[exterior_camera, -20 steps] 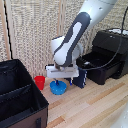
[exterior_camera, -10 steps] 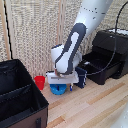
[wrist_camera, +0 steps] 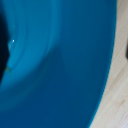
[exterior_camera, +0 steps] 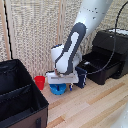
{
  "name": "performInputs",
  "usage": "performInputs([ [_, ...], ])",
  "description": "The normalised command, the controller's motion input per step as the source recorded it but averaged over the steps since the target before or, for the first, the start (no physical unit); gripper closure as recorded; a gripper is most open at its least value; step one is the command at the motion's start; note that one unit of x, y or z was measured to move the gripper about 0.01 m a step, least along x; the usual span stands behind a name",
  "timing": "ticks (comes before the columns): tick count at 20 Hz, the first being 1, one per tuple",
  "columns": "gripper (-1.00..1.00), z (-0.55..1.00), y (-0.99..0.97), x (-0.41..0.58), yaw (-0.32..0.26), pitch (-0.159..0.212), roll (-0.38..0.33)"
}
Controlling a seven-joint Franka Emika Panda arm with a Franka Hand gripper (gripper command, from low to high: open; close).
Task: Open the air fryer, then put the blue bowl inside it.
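1. Pale wood-grain tabletop (exterior_camera: 95, 107): carries every item listed below.
2. Big black fabric bin with dividers (exterior_camera: 17, 95): near corner, at the exterior view's left.
3. Boxy matte-black air fryer (exterior_camera: 112, 42): far side, at the exterior view's right. Its drawer (exterior_camera: 97, 67) stands pulled out toward the middle, open on top. The handle cannot be made out.
4. White robot arm (exterior_camera: 75, 42): reaches down from the upper right to the middle of the scene.
5. Pale flat-block tool (exterior_camera: 62, 81): lowered straight onto the bowl; compared with a second ago it sits lower and closer on it. The fingers are open and have not yet closed on the rim.
6. Small round bright-blue plastic bowl (exterior_camera: 57, 89): on the tabletop directly under the tool, filling the wrist view (wrist_camera: 55, 65). The open drawer lies to the right of it; judged, the carry runs rightward after a lift.
7. Small red cup (exterior_camera: 39, 82): just left of the bowl, close enough to be nudged.
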Motion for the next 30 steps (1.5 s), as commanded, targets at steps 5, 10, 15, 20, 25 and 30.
performInputs([
  [5, 1.0, 0.0, -0.02, -0.04, 0.015, -0.086, 0.0],
  [10, 1.0, 0.13, -0.08, -0.166, 0.007, -0.038, -0.009],
  [15, 1.0, 0.5, -0.02, -0.127, 0.047, 0.043, -0.066],
  [20, 1.0, 0.68, -0.04, 0.099, 0.015, 0.03, -0.028],
  [25, 1.0, 0.7, -0.06, 0.295, 0.0, -0.003, 0.0],
  [30, 1.0, 0.79, -0.16, 0.238, -0.018, -0.011, 0.0],
])
